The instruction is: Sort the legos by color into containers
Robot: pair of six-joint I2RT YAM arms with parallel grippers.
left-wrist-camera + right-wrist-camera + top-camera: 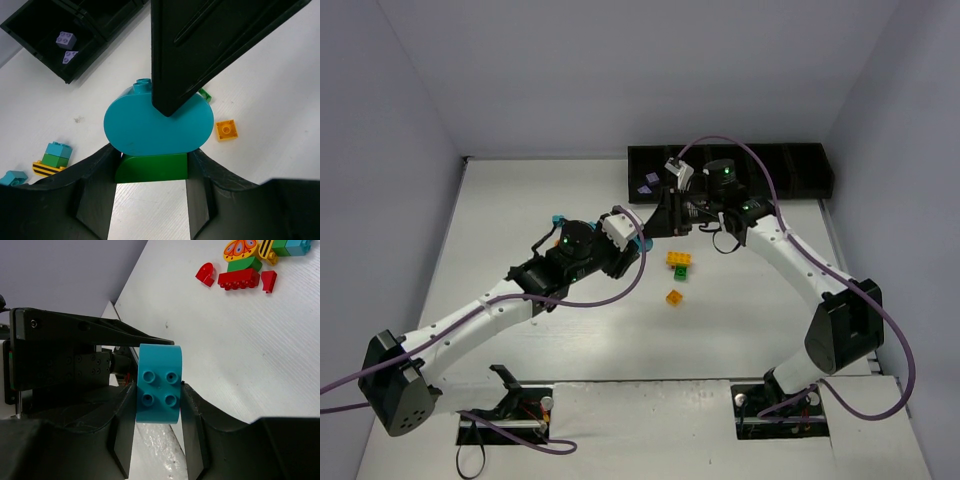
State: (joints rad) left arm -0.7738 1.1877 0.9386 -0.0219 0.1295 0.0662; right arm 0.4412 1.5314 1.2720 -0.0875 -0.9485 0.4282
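Above the table my two grippers meet on one joined piece. My right gripper (158, 388) is shut on a teal rounded lego (159, 390), its four studs facing the camera. A green lego (152, 167) is stuck to that teal lego (158, 120), and my left gripper (153, 154) is shut on it, with a finger against each side. In the top view the left gripper (647, 238) and the right gripper (666, 214) touch just in front of the black containers (800, 172). Two lilac legos (66, 39) lie in the tray's left end bin.
A yellow-and-green stack (679, 262) and an orange brick (674, 297) lie on the table below the grippers. Red bricks (240, 277), a round yellow piece (240, 249) and a teal-green-striped stack (55, 157) lie nearby. A purple cable (620, 290) loops beside the left arm.
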